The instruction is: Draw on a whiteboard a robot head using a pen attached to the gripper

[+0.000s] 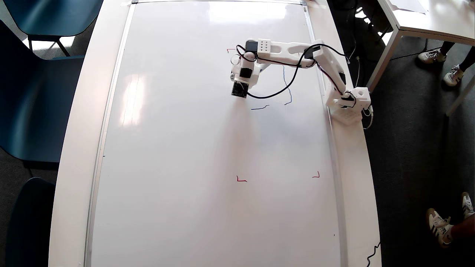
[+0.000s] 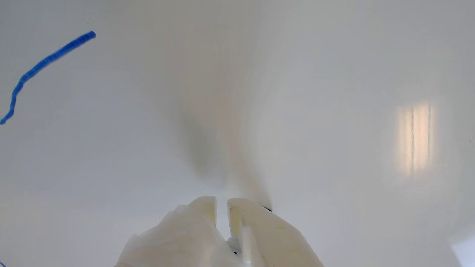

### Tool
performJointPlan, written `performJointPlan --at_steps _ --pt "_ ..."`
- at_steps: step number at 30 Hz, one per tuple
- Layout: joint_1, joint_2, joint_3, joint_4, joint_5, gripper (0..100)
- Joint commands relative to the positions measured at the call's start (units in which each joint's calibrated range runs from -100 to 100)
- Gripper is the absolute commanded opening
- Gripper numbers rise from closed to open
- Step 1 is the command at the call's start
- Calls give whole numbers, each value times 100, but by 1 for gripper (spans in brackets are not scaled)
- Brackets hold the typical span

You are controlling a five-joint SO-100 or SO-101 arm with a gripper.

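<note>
Your overhead view looks straight down on a large glossy whiteboard (image 1: 178, 148) that covers most of a white table (image 1: 79, 148). The arm's base (image 1: 350, 102) sits at the board's right edge, and the white arm (image 1: 293, 52) reaches left across the upper part of the board. Its gripper (image 1: 237, 74) points down at the surface, near the red corner mark (image 1: 231, 49) at upper left.

The robot head is only partly drawn. You see a blue vertical line (image 1: 285, 79) running down under the arm to a small hook, and a short blue stroke (image 1: 259, 108) lower and to its left, apart from it. Two more red corner marks (image 1: 241, 180) (image 1: 316, 175) lie further down the board, well clear of the arm.

In your wrist view, the gripper (image 2: 222, 202) enters from the bottom edge with its two white fingers (image 2: 200, 207) almost together, a narrow slit between them. A small dark tip (image 2: 268, 209) shows just beside the right finger, touching or nearly touching the board; the pen barrel itself is hidden. The fingers clamp nothing. A wavy blue stroke (image 2: 44, 65) crosses the upper left corner of that view, well away from the fingertips.

Dark blue chairs (image 1: 37, 92) stand to the left of the table.
</note>
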Motion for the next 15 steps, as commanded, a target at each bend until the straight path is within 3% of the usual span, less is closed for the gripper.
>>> performJointPlan --at_steps 1,15 --pt "-244 -132 93 55 -40 1" --pt "-789 -190 102 64 -131 1"
